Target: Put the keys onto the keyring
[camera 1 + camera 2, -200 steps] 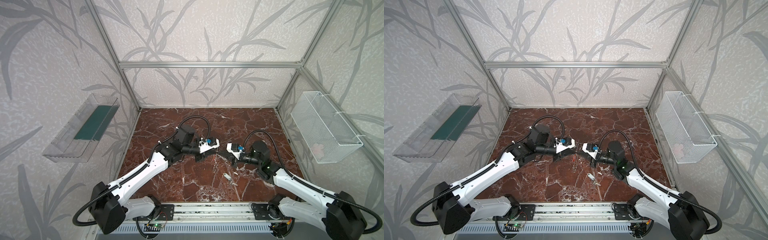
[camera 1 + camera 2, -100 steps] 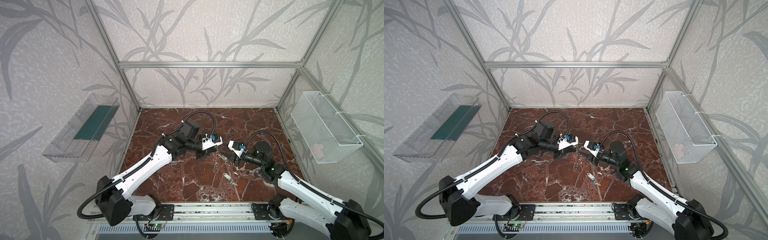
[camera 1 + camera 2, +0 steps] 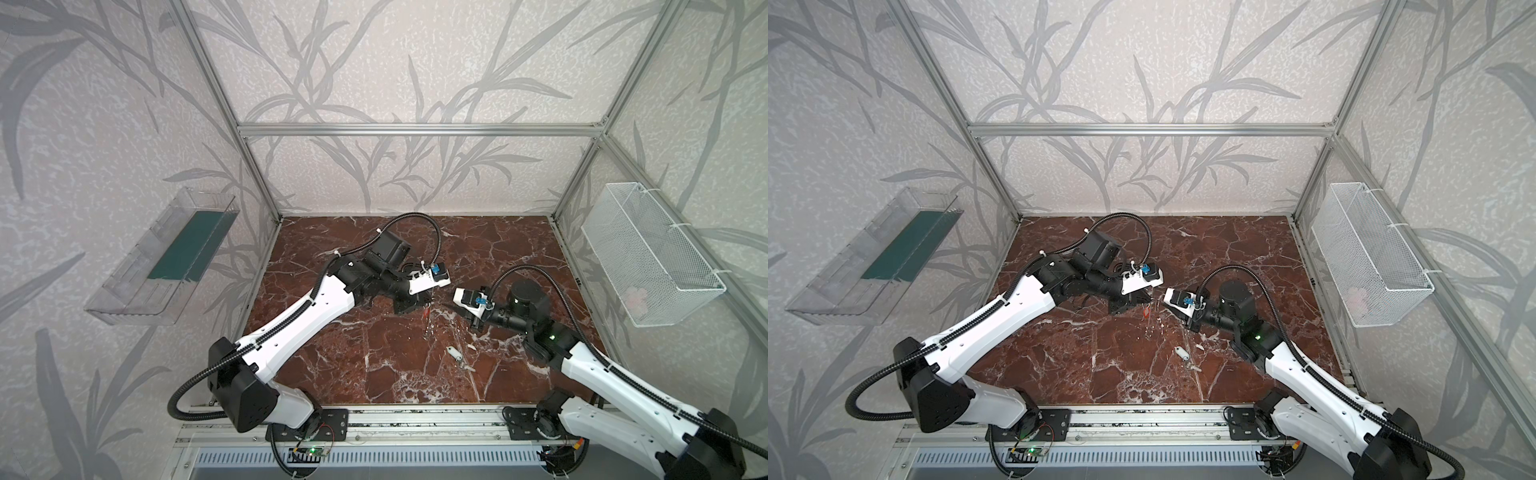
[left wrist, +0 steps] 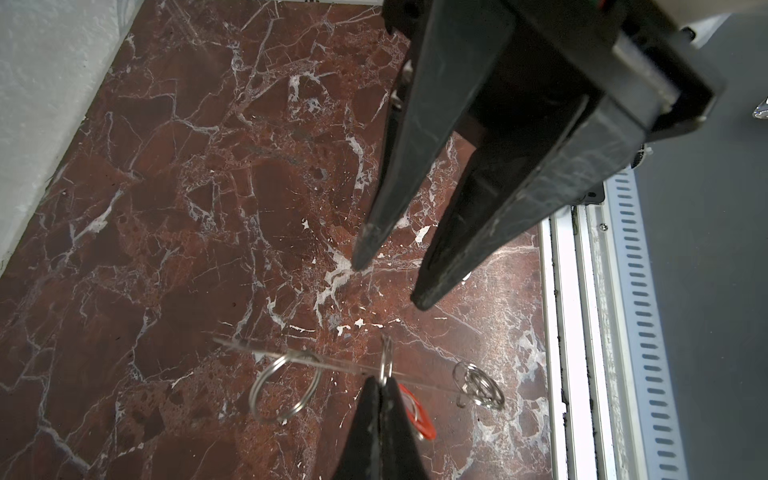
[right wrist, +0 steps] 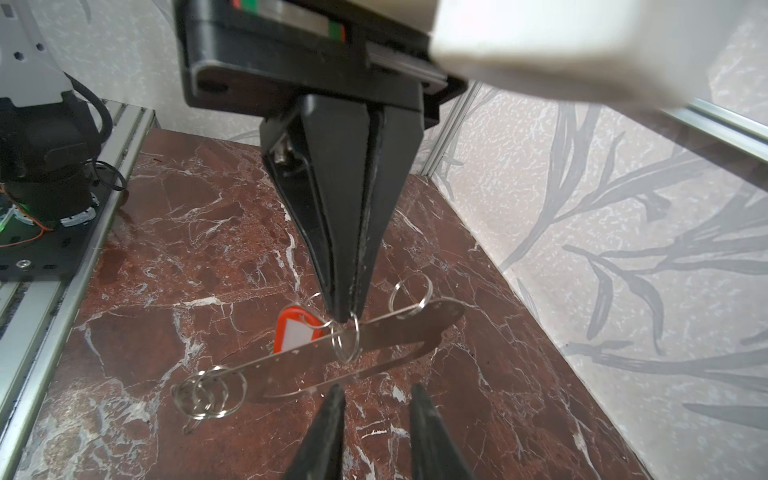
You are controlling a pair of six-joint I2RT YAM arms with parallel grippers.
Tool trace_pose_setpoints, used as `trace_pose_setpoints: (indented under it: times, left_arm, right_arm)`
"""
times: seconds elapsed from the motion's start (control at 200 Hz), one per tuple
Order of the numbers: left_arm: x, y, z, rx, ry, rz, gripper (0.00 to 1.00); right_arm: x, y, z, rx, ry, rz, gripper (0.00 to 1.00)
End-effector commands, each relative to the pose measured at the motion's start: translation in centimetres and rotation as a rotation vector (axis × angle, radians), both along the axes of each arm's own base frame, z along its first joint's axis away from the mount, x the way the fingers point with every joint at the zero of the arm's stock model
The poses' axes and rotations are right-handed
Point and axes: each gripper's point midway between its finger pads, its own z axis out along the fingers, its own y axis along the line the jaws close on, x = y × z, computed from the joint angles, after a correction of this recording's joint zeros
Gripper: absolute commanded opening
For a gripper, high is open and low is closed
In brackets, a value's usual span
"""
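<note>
We're looking into a robotics lab test cell: an aluminium frame [image 3: 415, 129] and leaf-patterned wall panels [image 3: 415, 62] enclose a marbled tabletop [image 3: 374, 353], with two robot arms [image 3: 307, 316] [image 3: 602, 374] mounted along its near edge.

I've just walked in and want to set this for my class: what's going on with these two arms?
The left gripper is shut on the keyring, pinching the metal plate at mid-length and seemingly holding it off the marble table. The red-tagged key already hangs from the plate, right beside the grip. The right gripper faces the plate with its jaws open and empty. The white-tagged key lies loose on the table, nearer the front rail, not yet attached.
</note>
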Motion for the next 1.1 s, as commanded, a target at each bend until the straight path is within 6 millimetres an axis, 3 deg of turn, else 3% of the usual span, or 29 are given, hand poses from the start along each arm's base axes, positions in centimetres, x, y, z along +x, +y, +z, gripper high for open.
trace_pose_setpoints:
  times: [0.0, 0.4, 0.5, 0.895, 1.095]
  left_arm:
    - [-0.4, -0.1, 0.8, 0.019, -0.024, -0.019, 0.00]
    - [-0.8, -0.3, 0.6, 0.055, -0.039, -0.037, 0.00]
    - [-1.0, -0.3, 0.7, 0.059, -0.041, -0.042, 0.00]
    - [-1.1, -0.6, 1.5, 0.027, -0.086, -0.059, 0.00]
    - [-1.1, -0.7, 1.5, 0.017, -0.099, -0.064, 0.00]
  right_arm:
    - [-0.5, 1.1, 1.2, 0.027, -0.008, 0.057, 0.27]
    - [-0.6, 1.6, 1.4, 0.081, 0.008, 0.065, 0.20]
    - [-0.6, 1.8, 1.0, 0.077, 0.028, 0.073, 0.15]
    - [-0.5, 2.1, 0.0, 0.062, 0.092, 0.080, 0.20]
    - [-0.6, 2.3, -0.1, 0.067, 0.102, 0.091, 0.05]
